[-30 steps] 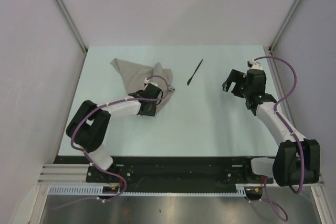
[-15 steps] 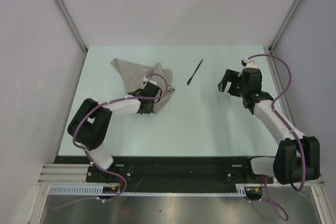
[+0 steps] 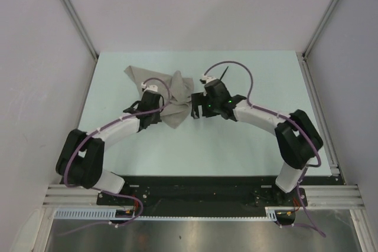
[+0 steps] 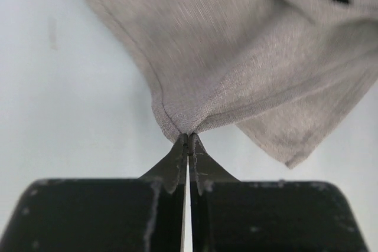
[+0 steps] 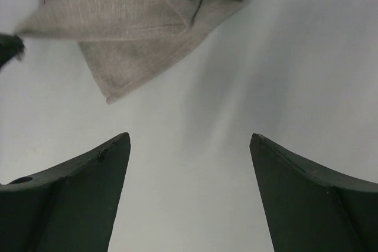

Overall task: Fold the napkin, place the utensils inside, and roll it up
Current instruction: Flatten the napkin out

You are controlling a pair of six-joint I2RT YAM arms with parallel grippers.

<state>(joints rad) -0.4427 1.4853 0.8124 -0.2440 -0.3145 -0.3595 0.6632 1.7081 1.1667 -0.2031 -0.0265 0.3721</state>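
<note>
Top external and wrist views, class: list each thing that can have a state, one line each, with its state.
napkin: crumpled, not yet folded, one edge pinched.
utensil: lying outside the napkin, partly hidden.
left hand: shut on the napkin's edge.
right hand: open, empty, near the napkin but apart from it.

Bright, even, diffuse light, no glare.
Soft shadows on the pale surface (image 5: 195,163); napkin (image 4: 236,57) weave streaks with blur near the left wrist view's top.
</note>
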